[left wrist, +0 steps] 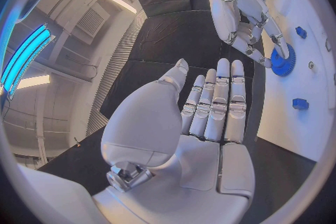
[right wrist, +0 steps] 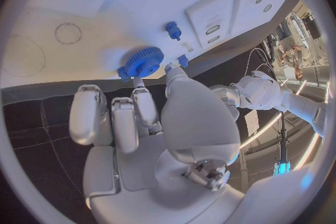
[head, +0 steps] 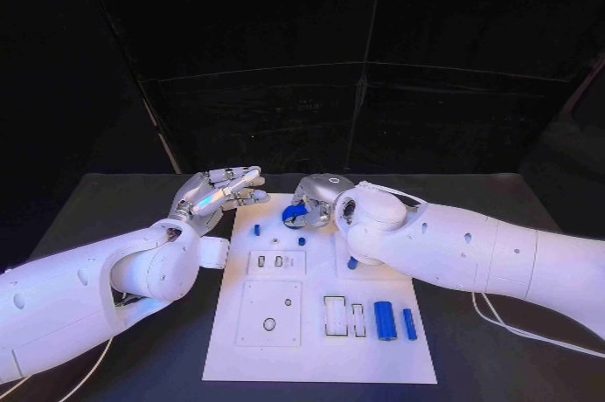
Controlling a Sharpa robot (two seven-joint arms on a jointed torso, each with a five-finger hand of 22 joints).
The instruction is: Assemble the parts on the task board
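Black tabletop, white task board [head: 247, 350]; my right hand [head: 320, 202] pinches the blue toothed gear [right wrist: 145, 61] at its fingertips [right wrist: 142, 85], probably for seating. Left hand [head: 219, 192] fingers straight together, holding nothing.

- Glossy white, rounded left arm [head: 88, 284] and right arm [head: 473, 249], with small dark screw holes.
- Silver, segmented left hand [head: 217, 192] and right hand [head: 322, 199].
- Thin white cable [head: 530, 330] trailing beside the right arm.

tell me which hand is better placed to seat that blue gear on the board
Right. The right hand already has its fingertips on the blue gear at the far end of the task board. The left hand is open, holds nothing, and sits off the board's edge.
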